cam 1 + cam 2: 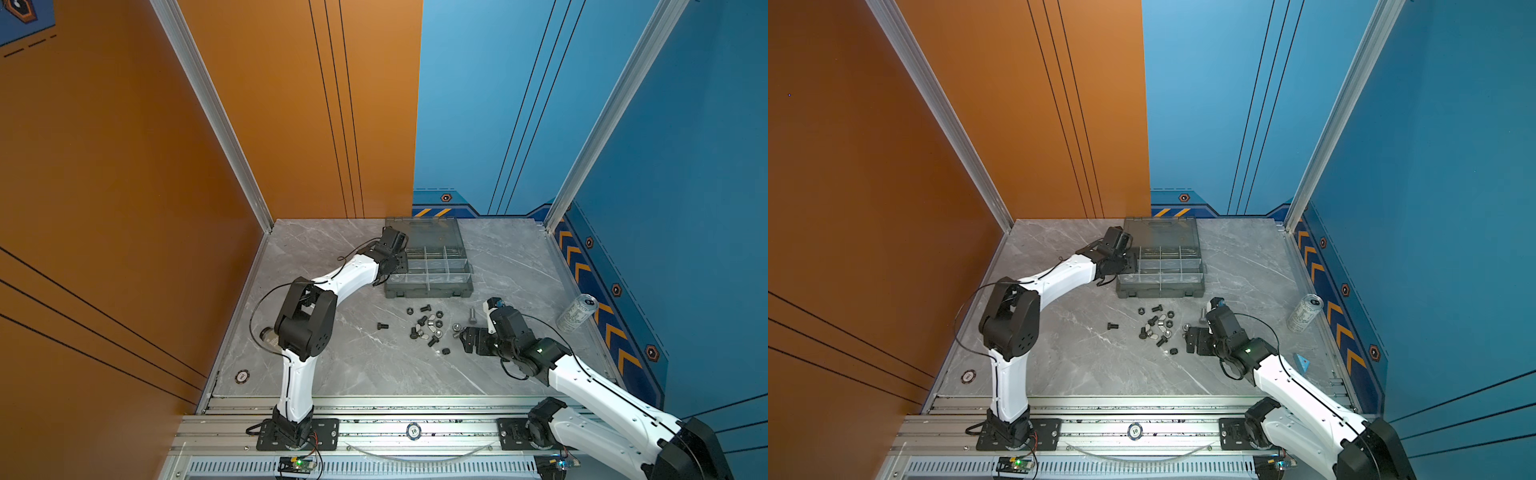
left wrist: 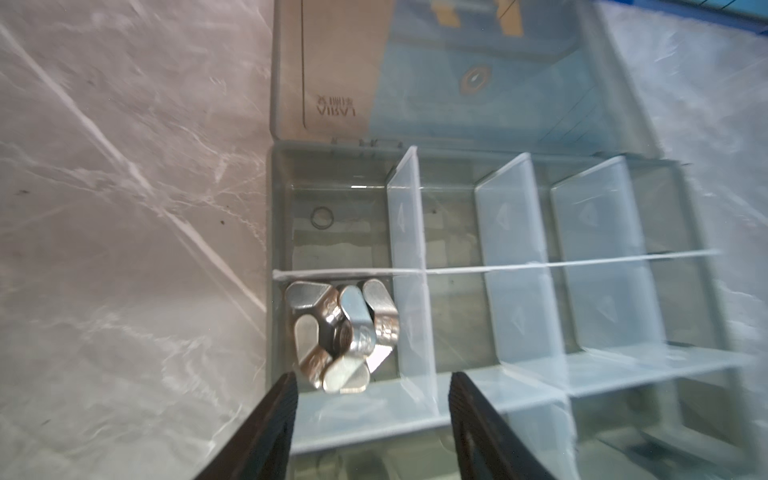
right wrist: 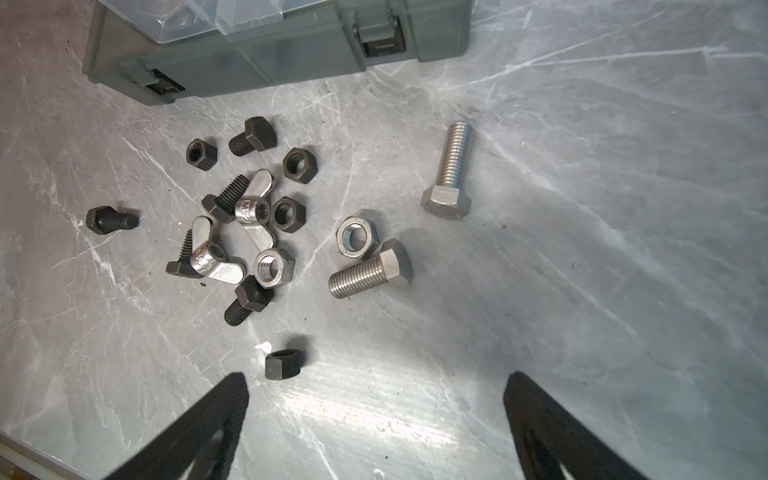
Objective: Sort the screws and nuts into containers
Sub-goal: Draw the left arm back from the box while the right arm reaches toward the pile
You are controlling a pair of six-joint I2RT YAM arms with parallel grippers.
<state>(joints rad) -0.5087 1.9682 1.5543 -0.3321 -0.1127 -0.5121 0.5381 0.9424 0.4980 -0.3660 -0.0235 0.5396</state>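
Left wrist view: left end effector (image 2: 372, 378) parted, empty, over wing nuts (image 2: 340, 332) piled in an edge compartment (image 2: 277, 316), likes kept together. Right end effector (image 3: 376, 376) spread wide, empty, near unsorted screws (image 3: 370, 270) and nuts (image 3: 356, 239) on worktop (image 3: 623, 291), probably picking next.

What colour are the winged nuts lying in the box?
Shiny silver; the wing nuts show best in the left wrist view.

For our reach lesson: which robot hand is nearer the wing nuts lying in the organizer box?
Left. The left hand is open just above the wing nuts in their compartment; the right hand hovers by the loose screws on the table, outside the box.
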